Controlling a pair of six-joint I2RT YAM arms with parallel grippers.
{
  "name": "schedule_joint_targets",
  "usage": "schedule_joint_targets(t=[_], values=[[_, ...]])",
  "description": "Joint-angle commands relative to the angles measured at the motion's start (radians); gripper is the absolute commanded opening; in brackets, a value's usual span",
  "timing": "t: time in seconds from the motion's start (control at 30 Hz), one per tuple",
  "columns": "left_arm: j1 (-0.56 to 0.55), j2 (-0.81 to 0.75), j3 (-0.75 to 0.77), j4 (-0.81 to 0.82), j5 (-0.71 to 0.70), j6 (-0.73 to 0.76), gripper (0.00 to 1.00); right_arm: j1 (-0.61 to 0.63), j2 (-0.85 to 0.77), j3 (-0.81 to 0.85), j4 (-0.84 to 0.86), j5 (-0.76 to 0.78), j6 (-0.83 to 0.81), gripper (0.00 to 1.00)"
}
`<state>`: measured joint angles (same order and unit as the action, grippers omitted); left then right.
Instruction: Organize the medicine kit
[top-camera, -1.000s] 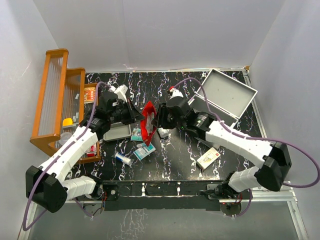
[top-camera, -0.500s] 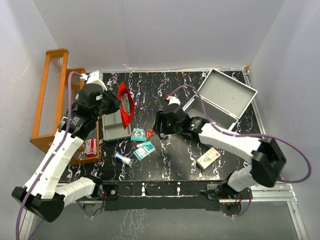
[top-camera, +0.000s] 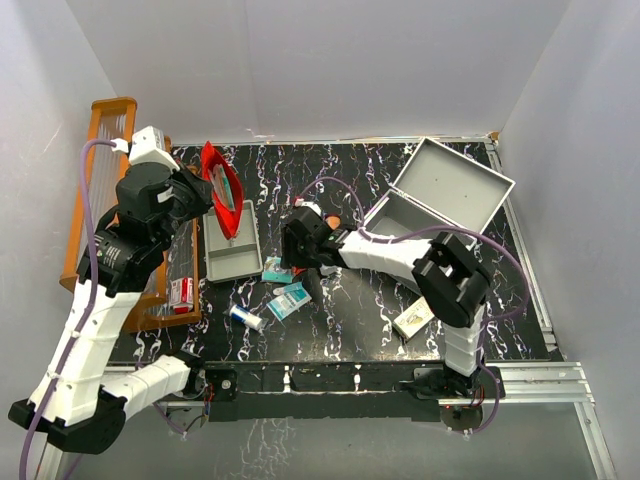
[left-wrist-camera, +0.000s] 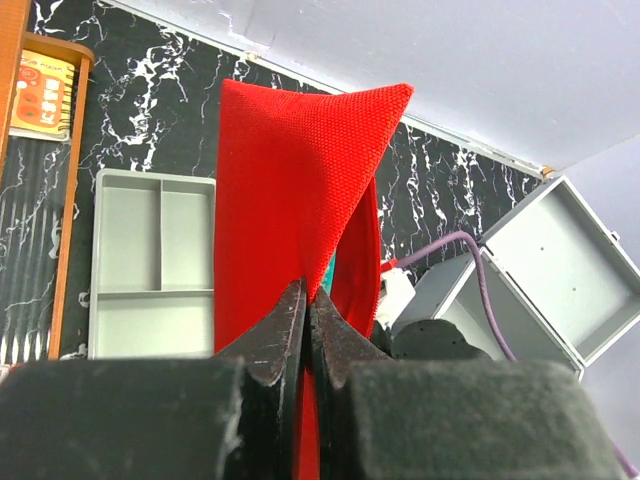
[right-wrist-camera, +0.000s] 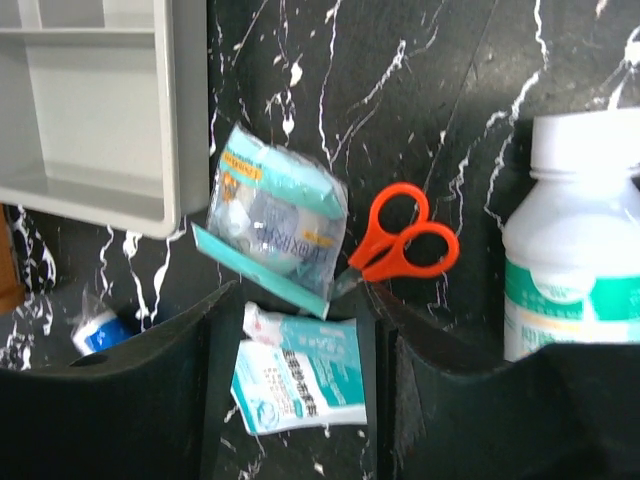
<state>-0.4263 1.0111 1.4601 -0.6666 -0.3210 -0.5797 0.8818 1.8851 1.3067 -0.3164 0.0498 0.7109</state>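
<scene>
Revealing, at the right wrist only, a white bottle (right-wrist-camera: 575, 240) beside orange scissors (right-wrist-camera: 405, 235) and teal packets (right-wrist-camera: 275, 215) under the spread right gripper (right-wrist-camera: 300, 310), gripping nothing. Showing, at the left wrist, the left gripper (left-wrist-camera: 307, 300) clenching the red pouch (left-wrist-camera: 300, 190) by the tray (left-wrist-camera: 150, 260). Finding the kit (top-camera: 455, 190) lying open far right, near the right gripper, well apart from the left.

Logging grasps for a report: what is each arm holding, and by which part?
The left gripper pinches the red pouch by a fabric edge; right gripper holds nothing, jaws open.
</scene>
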Motion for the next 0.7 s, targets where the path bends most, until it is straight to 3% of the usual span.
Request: schedule_joint_targets(t=[0.0, 0.27, 0.53, 0.67], values=[[0.004, -0.019, 0.031, -0.022, -0.03, 0.003, 0.0, 0.008, 0.067, 0.096, 0.024, 0.017, 0.016, 0.45], [0.005, -0.035, 0.019, -0.021, -0.071, -0.005, 0.0, 0.031, 0.178, 0.2, -0.063, 0.048, -0.008, 0.34], [0.004, -0.037, 0.004, -0.023, -0.075, -0.004, 0.0, 0.049, 0.268, 0.312, -0.212, 0.207, 0.008, 0.26], [0.005, -0.041, 0.001, -0.022, -0.082, -0.003, 0.0, 0.054, 0.305, 0.367, -0.282, 0.267, 0.015, 0.13]])
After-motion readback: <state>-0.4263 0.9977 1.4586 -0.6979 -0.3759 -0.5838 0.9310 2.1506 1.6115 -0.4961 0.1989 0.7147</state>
